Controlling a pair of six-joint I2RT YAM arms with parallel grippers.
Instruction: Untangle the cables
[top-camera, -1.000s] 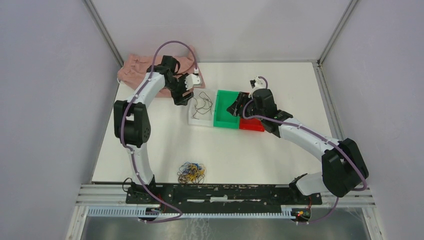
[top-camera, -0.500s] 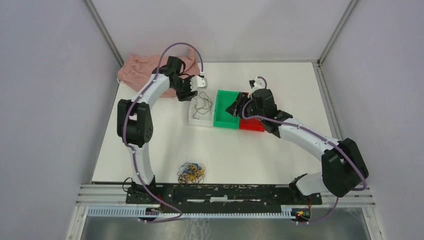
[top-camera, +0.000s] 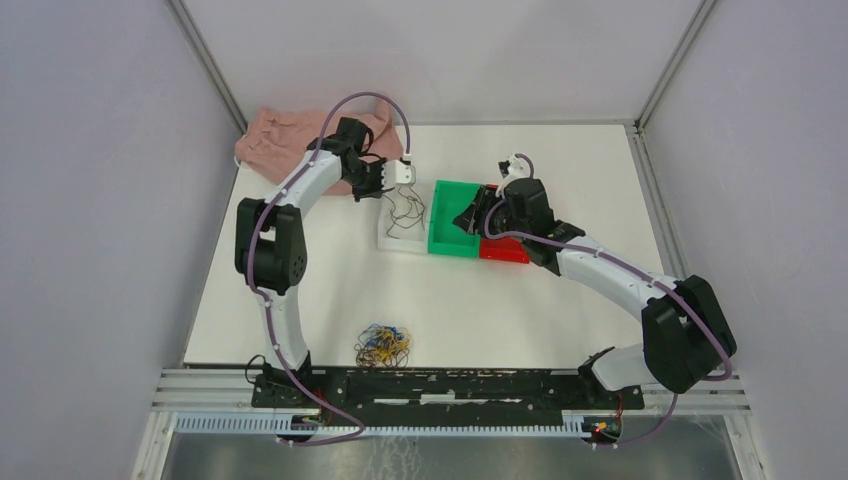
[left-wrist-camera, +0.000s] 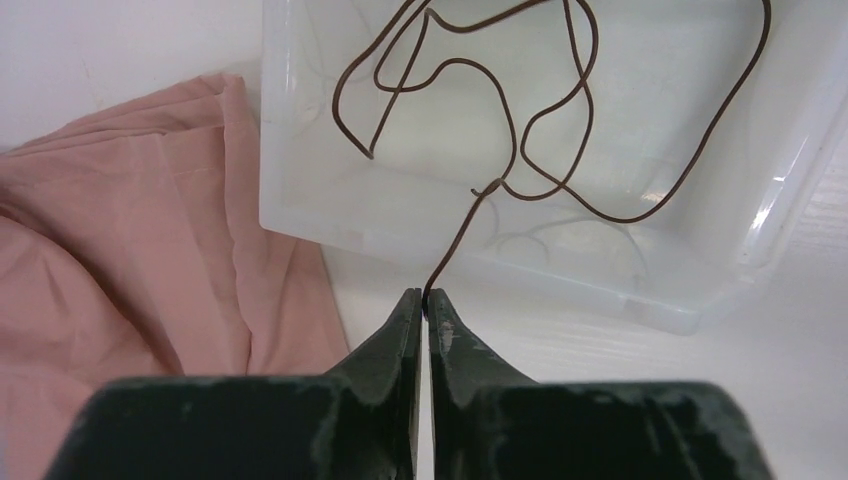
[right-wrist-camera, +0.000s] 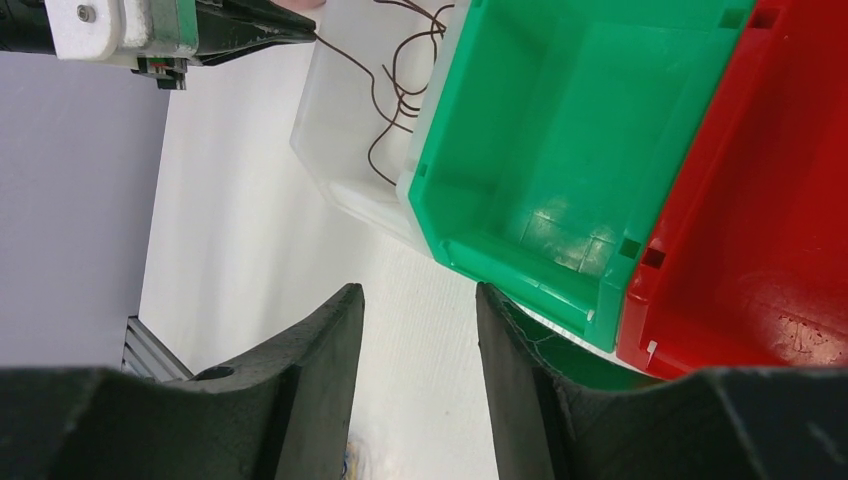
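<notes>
A dark brown cable (left-wrist-camera: 455, 243) lies looped in the clear bin (left-wrist-camera: 300, 190), with one end rising over the bin's left wall. My left gripper (left-wrist-camera: 427, 298) is shut on that end, just outside the bin at its back-left corner (top-camera: 385, 183). A tangled bunch of yellow-orange and blue cables (top-camera: 382, 343) sits on the table near the front edge, away from both grippers. My right gripper (right-wrist-camera: 418, 292) is open and holds nothing; it hangs over the green bin (top-camera: 440, 245) near its right side.
A clear bin (top-camera: 390, 240), the green bin (right-wrist-camera: 520, 260) and a red bin (top-camera: 503, 252) stand in a row mid-table. A pink cloth (top-camera: 275, 140) lies crumpled at the back left, touching the clear bin's corner (left-wrist-camera: 150, 250).
My left gripper swung right toward the clear bin's corner and went from open to shut on the brown cable's end. The right arm barely moved; its jaws narrowed slightly.
</notes>
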